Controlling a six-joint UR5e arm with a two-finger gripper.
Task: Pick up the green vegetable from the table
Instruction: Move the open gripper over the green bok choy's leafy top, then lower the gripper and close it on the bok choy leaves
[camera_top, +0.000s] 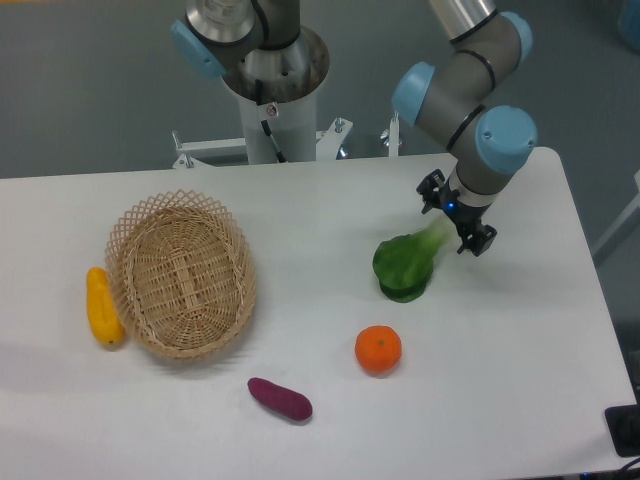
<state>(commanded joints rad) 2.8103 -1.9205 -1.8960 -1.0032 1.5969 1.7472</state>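
The green vegetable (402, 266) lies on the white table (320, 215), right of centre, with its dark leaves toward the lower left and its pale stem pointing up and right. My gripper (455, 216) hangs over the stem end, seen from above. Its two black fingers (478, 242) stand apart, one on each side of the stem, so the gripper is open. The stem's tip is hidden under the wrist. The vegetable rests on the table.
An orange (378, 350) sits in front of the vegetable and a purple eggplant-like piece (280, 399) lies further left. A wicker basket (182, 273) stands at the left with a yellow vegetable (101, 306) beside it. The robot's base column (272, 95) rises at the back.
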